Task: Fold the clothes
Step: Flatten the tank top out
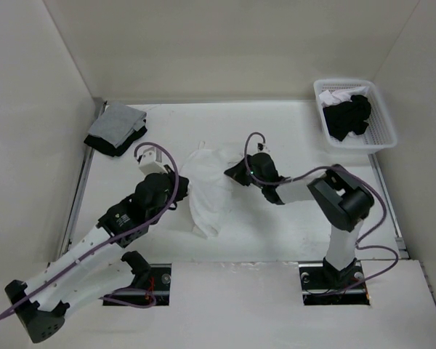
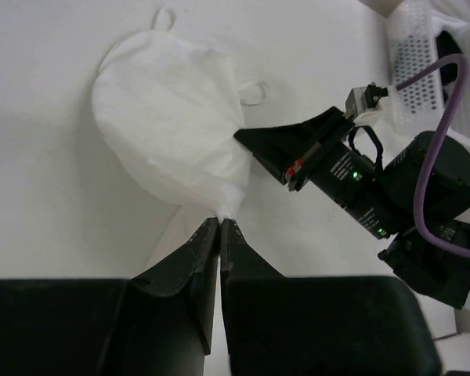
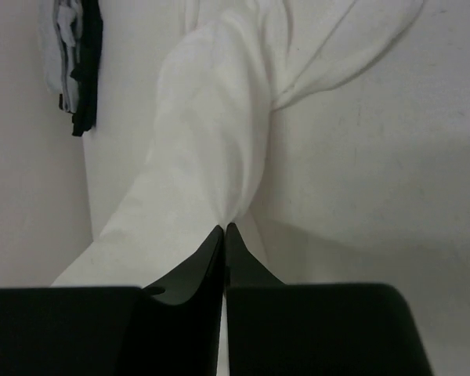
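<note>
Clenched left pincer, clenched right pincer, both gripping clothes, white, bunched

the white garment lies bunched mid-table, thin cloth drawn taut at two edges, cords looping out.

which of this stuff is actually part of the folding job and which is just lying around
In the job:
- white garment
- left gripper and right gripper, both pinching it

Also in the job:
- grey-and-black cloth stack
- white basket
- black garment and white cloth in the basket
</note>
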You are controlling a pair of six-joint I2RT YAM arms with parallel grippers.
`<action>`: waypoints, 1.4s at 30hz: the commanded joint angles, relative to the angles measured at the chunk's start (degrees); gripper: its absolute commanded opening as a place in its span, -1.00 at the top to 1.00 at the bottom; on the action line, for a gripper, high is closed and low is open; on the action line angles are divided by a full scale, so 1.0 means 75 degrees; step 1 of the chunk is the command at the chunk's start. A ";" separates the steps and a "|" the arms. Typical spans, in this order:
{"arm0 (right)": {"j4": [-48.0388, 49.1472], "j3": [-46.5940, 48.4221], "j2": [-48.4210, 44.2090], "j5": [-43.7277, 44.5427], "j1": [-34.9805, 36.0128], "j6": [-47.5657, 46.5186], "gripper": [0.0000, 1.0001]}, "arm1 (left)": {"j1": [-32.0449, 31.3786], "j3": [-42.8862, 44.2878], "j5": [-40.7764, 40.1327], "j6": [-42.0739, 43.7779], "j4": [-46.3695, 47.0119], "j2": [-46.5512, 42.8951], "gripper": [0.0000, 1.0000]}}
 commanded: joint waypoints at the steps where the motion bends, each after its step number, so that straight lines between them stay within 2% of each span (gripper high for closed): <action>1: 0.0207 -0.1296 -0.2838 0.0807 0.0001 -0.0719 0.91 | -0.0569 0.0891 0.0033 0.0914 0.1547 0.0229 0.97; 6: -0.2195 -0.1478 -0.5447 0.1464 0.0001 -0.1799 0.89 | -0.1286 0.1268 -0.0494 0.1444 0.1913 0.0114 0.97; 8: -0.3285 -0.1174 -0.6139 0.1734 0.0071 -0.2197 0.89 | -0.1520 0.1164 -0.0763 0.1491 0.1983 -0.0155 0.97; 11: -0.4168 -0.0739 -0.6541 0.1817 0.0130 -0.2621 0.87 | -0.1743 0.0801 -0.1244 0.1479 0.2007 -0.0647 0.96; 14: -0.4462 -0.0283 -0.6086 0.1700 -0.0010 -0.2902 0.85 | -0.1662 0.0263 -0.1584 0.1328 0.1937 -0.1034 0.96; 15: -0.4520 0.0055 -0.5574 0.1595 -0.0197 -0.3076 0.81 | -0.1592 0.0087 -0.1631 0.1234 0.1925 -0.1128 0.96; 16: -0.4556 0.0685 -0.4582 0.1281 -0.0465 -0.3322 0.78 | -0.1464 -0.0205 -0.1655 0.1059 0.1925 -0.1234 0.96; 19: -0.4754 0.1917 -0.2996 0.0846 -0.0737 -0.3546 0.77 | -0.1123 -0.0734 -0.1492 0.0625 0.1937 -0.1317 0.95; 20: -0.4894 0.3024 -0.1807 0.0694 -0.0865 -0.3628 0.73 | -0.0844 -0.1026 -0.1445 0.0403 0.1913 -0.1293 0.94; 21: -0.5023 0.3557 -0.1319 0.0657 -0.0901 -0.3640 0.67 | -0.0633 -0.1237 -0.1398 0.0262 0.1936 -0.1270 0.94; 23: -0.5456 0.5020 -0.0217 0.0575 -0.0925 -0.3606 0.30 | 0.0068 -0.1683 -0.1211 -0.0008 0.2053 -0.1235 0.93; 24: -0.5481 0.5155 -0.0178 0.0575 -0.0913 -0.3640 0.21 | 0.0258 -0.1766 -0.1140 -0.0067 0.2065 -0.1223 0.93; 25: -0.5354 0.5017 -0.0387 0.0656 -0.0832 -0.3710 0.06 | 0.0736 -0.1883 -0.0908 -0.0207 0.2077 -0.1234 0.93; 26: -0.5144 0.4679 -0.0632 0.0692 -0.0669 -0.3804 0.01 | 0.1147 -0.1977 -0.0696 -0.0289 0.2100 -0.1304 0.93; 29: -0.3985 0.2199 -0.2025 0.0821 -0.0188 -0.3782 -0.04 | 0.2074 -0.2188 -0.0075 -0.0477 0.2066 -0.1503 0.93; 31: -0.3492 0.0884 -0.2706 0.0903 -0.0035 -0.3478 0.22 | 0.2427 -0.2364 0.0289 -0.0641 0.2007 -0.1598 0.92; 33: -0.3128 -0.0323 -0.3222 0.0845 0.0117 -0.2964 0.63 | 0.2802 -0.2551 0.0699 -0.0747 0.1983 -0.1645 0.92; 34: -0.3057 -0.0885 -0.3329 0.0786 0.0350 -0.2729 0.73 | 0.3000 -0.2656 0.0967 -0.0817 0.1972 -0.1668 0.92; 35: -0.3068 -0.1146 -0.3330 0.0763 0.0538 -0.2634 0.72 | 0.3142 -0.2739 0.1155 -0.0887 0.1983 -0.1691 0.92; 37: -0.3068 -0.1463 -0.3272 0.0832 0.0890 -0.2516 0.63 | 0.3248 -0.2809 0.1332 -0.0899 0.2018 -0.1738 0.92; 41: -0.2660 -0.1828 -0.3178 0.0821 0.1476 -0.1966 0.06 | 0.3331 -0.2962 0.1532 -0.0900 0.2054 -0.1925 0.92; 42: -0.2542 -0.1852 -0.3143 0.0821 0.1559 -0.1884 0.01 | 0.3331 -0.2985 0.1567 -0.0900 0.2065 -0.1949 0.92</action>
